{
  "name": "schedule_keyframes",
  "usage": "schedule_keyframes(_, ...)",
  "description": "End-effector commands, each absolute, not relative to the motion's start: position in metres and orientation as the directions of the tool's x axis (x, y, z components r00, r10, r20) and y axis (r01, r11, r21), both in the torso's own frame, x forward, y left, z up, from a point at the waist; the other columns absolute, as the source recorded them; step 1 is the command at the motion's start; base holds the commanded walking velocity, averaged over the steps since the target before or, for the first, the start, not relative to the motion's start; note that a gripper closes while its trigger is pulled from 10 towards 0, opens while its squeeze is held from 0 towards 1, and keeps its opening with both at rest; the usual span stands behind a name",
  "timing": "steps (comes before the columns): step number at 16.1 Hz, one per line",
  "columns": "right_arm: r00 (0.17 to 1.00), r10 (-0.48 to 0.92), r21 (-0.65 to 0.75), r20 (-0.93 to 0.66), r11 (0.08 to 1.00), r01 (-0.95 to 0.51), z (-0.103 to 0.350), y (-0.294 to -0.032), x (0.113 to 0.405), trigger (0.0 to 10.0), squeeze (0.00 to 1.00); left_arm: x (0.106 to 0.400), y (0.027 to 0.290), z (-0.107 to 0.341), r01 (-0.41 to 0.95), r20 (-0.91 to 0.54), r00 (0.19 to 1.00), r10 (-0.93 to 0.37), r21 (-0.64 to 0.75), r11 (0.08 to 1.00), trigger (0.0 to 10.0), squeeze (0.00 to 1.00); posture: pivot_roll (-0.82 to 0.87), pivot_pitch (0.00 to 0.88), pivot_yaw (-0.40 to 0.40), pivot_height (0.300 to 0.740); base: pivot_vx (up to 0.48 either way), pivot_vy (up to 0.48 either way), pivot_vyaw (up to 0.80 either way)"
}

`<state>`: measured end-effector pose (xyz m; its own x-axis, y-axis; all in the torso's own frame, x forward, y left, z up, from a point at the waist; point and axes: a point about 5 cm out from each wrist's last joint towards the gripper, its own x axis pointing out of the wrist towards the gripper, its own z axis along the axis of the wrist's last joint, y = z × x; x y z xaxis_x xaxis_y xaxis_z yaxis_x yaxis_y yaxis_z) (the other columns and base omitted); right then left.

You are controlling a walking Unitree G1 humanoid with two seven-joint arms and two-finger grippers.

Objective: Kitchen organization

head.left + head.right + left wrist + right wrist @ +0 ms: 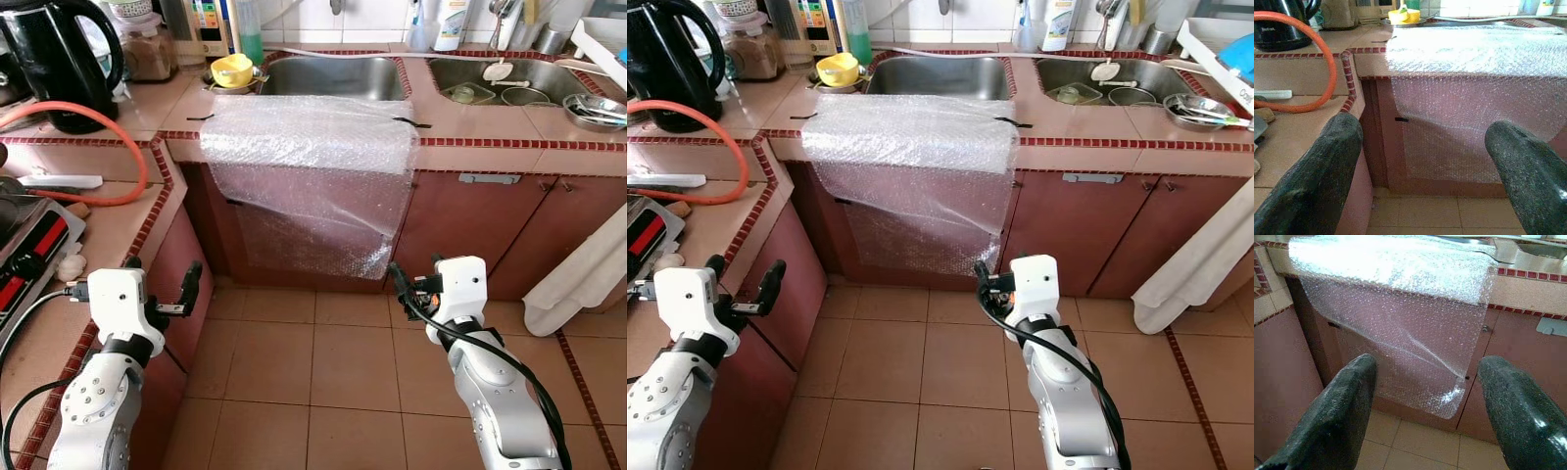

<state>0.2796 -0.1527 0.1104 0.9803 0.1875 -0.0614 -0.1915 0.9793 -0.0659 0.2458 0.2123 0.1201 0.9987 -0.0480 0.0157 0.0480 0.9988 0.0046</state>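
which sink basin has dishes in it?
The right-hand basin: a spoon and round dishes lie in it. The left basin, behind the bubble wrap, looks bare.

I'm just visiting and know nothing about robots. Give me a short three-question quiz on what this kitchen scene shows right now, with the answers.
1. True or false: the bubble wrap sheet lies over the counter edge in front of the sink and hangs down over the cabinet front.
2. Multiple choice: the yellow bowl sits
A. on the floor
B. on the counter beside the sink
C. inside the kettle
3. Fill in: the left gripper and the right gripper both have their fingers ____ and hold nothing.

Key
1. True.
2. B; the black kettle stands farther to the robot's left.
3. Open.
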Motion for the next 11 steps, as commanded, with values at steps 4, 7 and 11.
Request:
schedule_keyframes(4,0.979,0.201,-0.072,-0.041,0.977,-0.203,0.1144,-0.1499,0.2790,10.0,0.00,0.2432,0.2157,0.1238,0.048,0.021,0.999,-0.048,0.015,0.999,10.0,0.00,-0.11,0.100,0.059,0.740,0.126,0.000,0.00)
schedule_keyframes(7,0.978,0.205,-0.071,-0.040,0.976,-0.207,0.1141,-0.1484,0.2793,10.0,0.00,0.2427,0.2168,0.1242,0.050,0.022,0.999,-0.050,0.018,0.999,10.0,0.00,-0.11,0.098,0.062,0.740,0.287,0.000,0.00)
schedule_keyframes(11,0.978,0.206,-0.069,-0.039,0.976,-0.209,0.1138,-0.1479,0.2790,10.0,0.00,0.2423,0.2174,0.1246,0.050,0.021,0.999,-0.050,0.020,0.999,10.0,0.00,-0.11,0.099,0.063,0.740,0.313,0.000,0.00)
